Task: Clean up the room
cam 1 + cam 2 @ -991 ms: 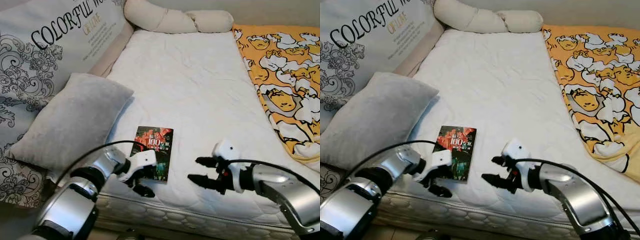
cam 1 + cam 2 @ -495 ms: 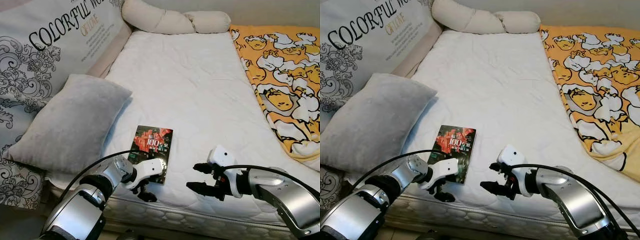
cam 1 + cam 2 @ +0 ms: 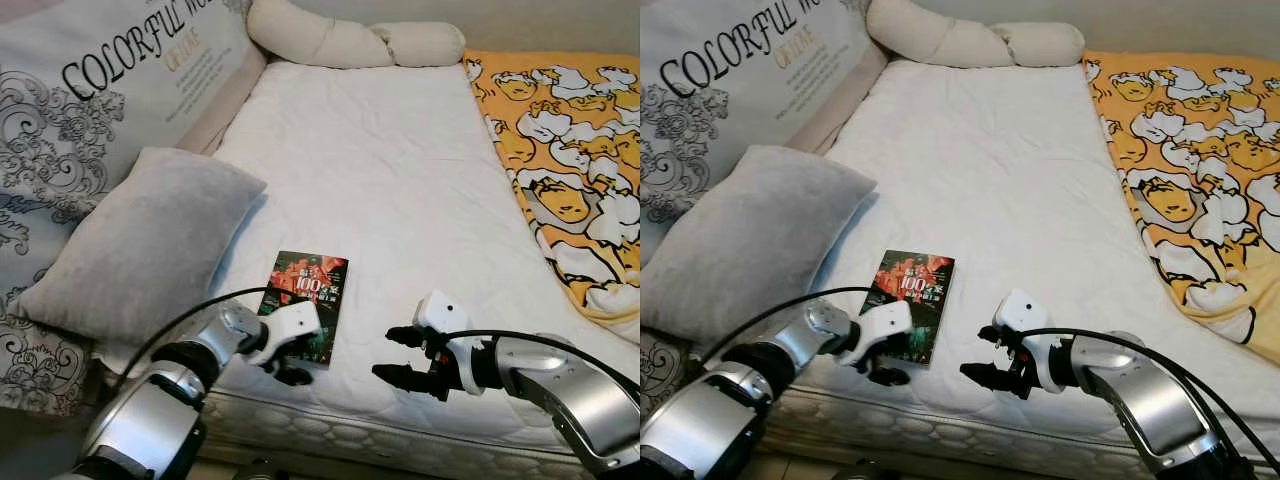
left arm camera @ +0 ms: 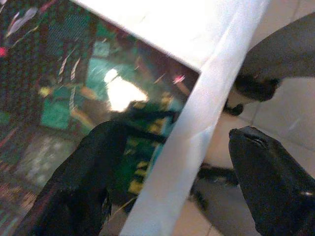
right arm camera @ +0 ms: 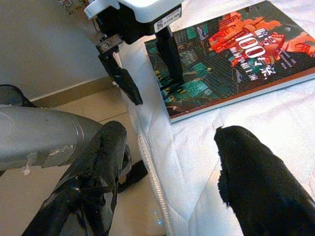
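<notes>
A dark paperback book [image 3: 306, 297] with a red "100" cover lies flat on the white mattress [image 3: 380, 170], close to its front edge. My left gripper [image 3: 292, 360] is open at the book's near corner. One finger [image 5: 170, 54] rests on the cover [image 4: 74, 88], and the other hangs past the mattress edge. My right gripper [image 3: 390, 354] is open and holds nothing. It hovers just above the sheet to the right of the book [image 5: 236, 54], pointing toward it.
A grey pillow [image 3: 140, 245] lies left of the book, with a large printed cushion [image 3: 90, 90] behind it. Beige bolsters [image 3: 350, 40] line the far end. A yellow patterned blanket [image 3: 570, 150] covers the right side. Tiled floor [image 5: 69, 103] lies below the mattress edge.
My left gripper has come down slightly at the mattress edge, and one finger now rests on the book's near corner. The right gripper has sunk slightly and then stayed still.
</notes>
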Controlling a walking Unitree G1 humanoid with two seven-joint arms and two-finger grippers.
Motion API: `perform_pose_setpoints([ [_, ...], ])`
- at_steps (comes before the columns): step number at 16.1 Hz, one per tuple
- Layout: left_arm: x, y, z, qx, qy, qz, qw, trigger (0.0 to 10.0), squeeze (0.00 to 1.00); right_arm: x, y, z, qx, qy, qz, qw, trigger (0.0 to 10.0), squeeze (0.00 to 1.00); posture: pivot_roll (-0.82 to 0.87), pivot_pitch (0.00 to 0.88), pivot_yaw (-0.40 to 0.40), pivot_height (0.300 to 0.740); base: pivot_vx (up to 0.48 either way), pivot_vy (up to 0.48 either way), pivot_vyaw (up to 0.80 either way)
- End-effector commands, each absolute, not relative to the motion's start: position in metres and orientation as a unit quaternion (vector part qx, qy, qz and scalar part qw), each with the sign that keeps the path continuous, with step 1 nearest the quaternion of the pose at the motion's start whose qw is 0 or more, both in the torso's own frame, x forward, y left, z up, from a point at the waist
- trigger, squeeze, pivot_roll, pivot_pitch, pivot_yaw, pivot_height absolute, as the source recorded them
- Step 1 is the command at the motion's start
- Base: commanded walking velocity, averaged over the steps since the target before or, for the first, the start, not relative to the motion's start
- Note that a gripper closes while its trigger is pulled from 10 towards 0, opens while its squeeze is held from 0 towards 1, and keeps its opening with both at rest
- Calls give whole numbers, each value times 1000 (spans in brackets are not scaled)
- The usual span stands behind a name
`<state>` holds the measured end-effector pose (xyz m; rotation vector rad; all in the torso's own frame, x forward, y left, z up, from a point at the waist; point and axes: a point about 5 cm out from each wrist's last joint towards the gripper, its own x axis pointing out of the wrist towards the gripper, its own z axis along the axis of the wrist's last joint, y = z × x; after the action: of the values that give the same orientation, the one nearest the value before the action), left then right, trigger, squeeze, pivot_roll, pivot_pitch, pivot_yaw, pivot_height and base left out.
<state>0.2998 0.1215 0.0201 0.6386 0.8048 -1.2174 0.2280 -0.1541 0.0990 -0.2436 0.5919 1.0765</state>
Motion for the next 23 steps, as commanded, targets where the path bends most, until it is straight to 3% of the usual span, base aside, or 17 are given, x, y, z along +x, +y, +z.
perform_pose_setpoints([
  [1, 305, 122, 23, 319, 353, -534, 699, 10000, 0, 231, -154, 102, -123, 270, 508, 809, 10000, 0, -87, 0, 50, 740, 0, 0, 0],
  [2, 306, 122, 22, 328, 349, -524, 704, 10000, 0, 232, -154, 103, -123, 269, 508, 809, 10000, 0, -89, 0, 50, 740, 0, 0, 0],
  [3, 310, 119, 23, 334, 332, -496, 729, 10000, 0, 232, -154, 103, -123, 269, 508, 809, 10000, 0, -93, 0, 52, 740, 0, 0, 0],
  [5, 316, 115, 29, 332, 308, -475, 754, 10000, 0, 231, -155, 103, -123, 269, 506, 810, 10000, 0, -93, 0, 53, 740, 0, 0, 0],
  [7, 322, 113, 34, 345, 281, -464, 766, 10000, 0, 230, -156, 102, -123, 270, 505, 811, 10000, 0, -92, 0, 54, 740, 0, 0, 0],
  [11, 319, 110, 38, 352, 256, -508, 744, 10000, 0, 230, -155, 103, -120, 270, 504, 812, 10000, 0, -92, 0, 56, 740, 0, 0, 0],
  [15, 306, 115, 33, 356, 271, -579, 682, 10000, 0, 230, -156, 102, -120, 271, 505, 811, 10000, 0, -86, 0, 56, 740, 0, 0, 0],
  [20, 288, 113, 5, 409, 309, -562, 649, 10000, 0, 230, -155, 103, -120, 272, 509, 808, 10000, 0, -100, 0, 54, 740, 0, 0, 0],
  [21, 285, 113, 0, 417, 316, -554, 648, 10000, 0, 230, -155, 103, -121, 272, 509, 808, 10000, 0, -103, 0, 55, 740, 0, 0, 0],
  [23, 290, 111, -2, 440, 297, -496, 687, 10000, 0, 231, -155, 104, -123, 273, 508, 808, 10000, 0, -106, 0, 55, 740, 0, 0, 0],
])
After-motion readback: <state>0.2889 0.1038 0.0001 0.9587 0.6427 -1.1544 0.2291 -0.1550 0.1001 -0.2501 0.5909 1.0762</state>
